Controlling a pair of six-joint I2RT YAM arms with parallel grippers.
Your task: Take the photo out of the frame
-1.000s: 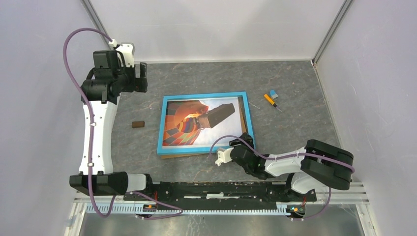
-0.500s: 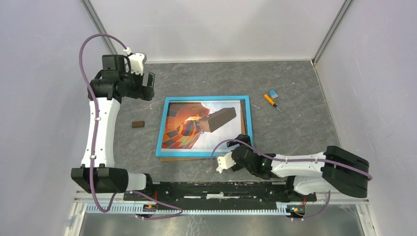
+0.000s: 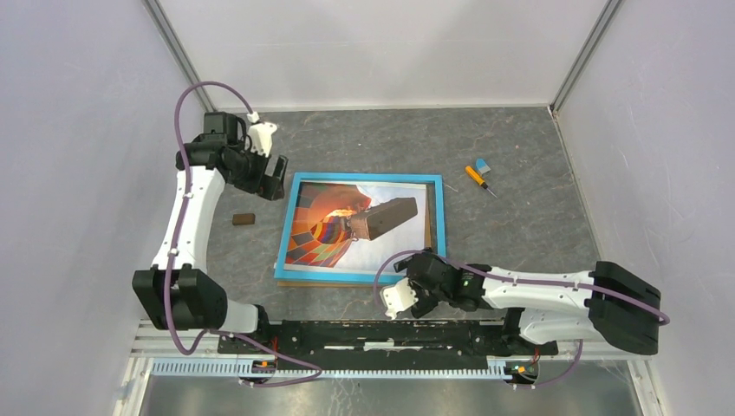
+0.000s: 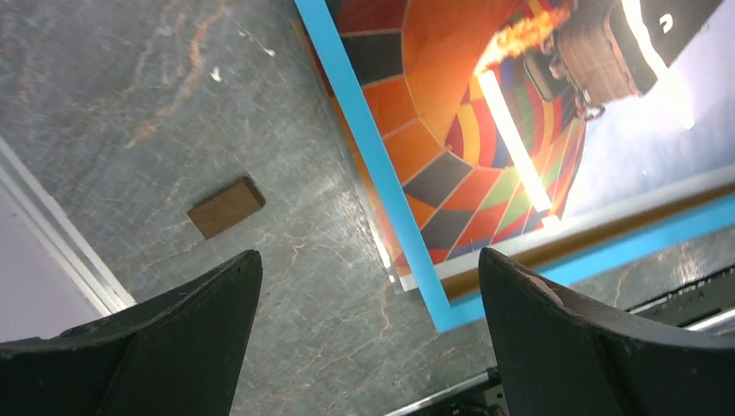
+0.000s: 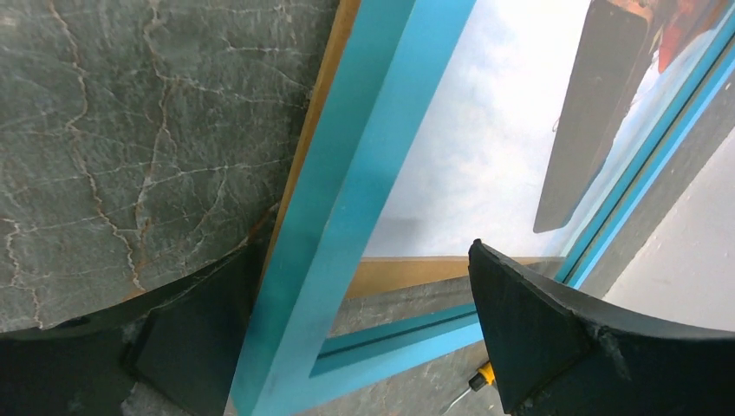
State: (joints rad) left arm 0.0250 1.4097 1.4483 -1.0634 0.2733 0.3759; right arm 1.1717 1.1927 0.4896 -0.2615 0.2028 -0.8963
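Photo (image 3: 325,221) is seen face up inside the frame (image 3: 364,178), which lies about the middle of the table (image 3: 520,234), w/ a strip of brown backing board (image 4: 598,232) exposed along the near side, so the blue surround is judged to sit loose over the stack. Print is taken to be thin, light and floppy: easily creased or marked, and prob. slick, given the glare streak in the left wrist view; whether glazing covers it cannot be told. Lying flat, it offers nothing to pinch from above, so a hold is best taken at a corner or edge once one is raised. Frame is judged stiff and fairly light; a narrow rail near a corner is the obvious hold.

R gripper (image 5: 362,251) is set at the near-right corner w/ jaws spread wide, a blue rail passing btwn the fingers (image 5: 563,338); nothing is clamped. L gripper (image 4: 368,256) is held above the far-left corner, likewise wide open and empty.

Surface is a grey, veined, stone-look top, flat and prob. low-friction, so the frame is expected to slide if pushed. A small brown block (image 3: 243,219) is seen left of the frame; an orange-handled screwdriver (image 3: 476,178) and a small blue item (image 3: 482,164) lie off the far-right corner. Pale walls (image 3: 381,52) enclose three sides
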